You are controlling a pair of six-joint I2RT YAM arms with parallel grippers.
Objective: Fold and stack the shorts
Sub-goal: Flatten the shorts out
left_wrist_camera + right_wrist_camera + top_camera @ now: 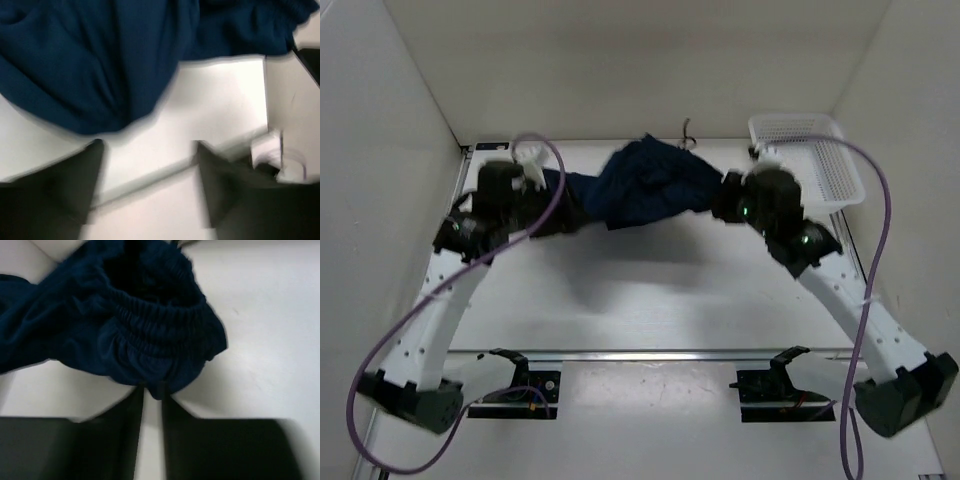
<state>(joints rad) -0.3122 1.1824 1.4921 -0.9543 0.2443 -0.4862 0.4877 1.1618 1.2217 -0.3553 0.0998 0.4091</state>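
Observation:
The dark navy shorts (pixel 645 185) hang in the air above the back middle of the white table, stretched between the two arms. My right gripper (pixel 152 389) is partly open at the elastic waistband edge of the shorts (pixel 145 335); in the top view it (pixel 725 200) sits at the cloth's right end. My left gripper (pixel 147 147) is open and empty just below a hanging fold of the shorts (pixel 90 65); in the top view it (pixel 560 212) is at the cloth's left end. A thin dark drawstring (pixel 687 133) pokes out behind the cloth.
A white mesh basket (pixel 810 160) stands at the back right corner. White walls close in the table (pixel 650 290) on the left, back and right. A metal rail (pixel 650 353) runs along the near edge.

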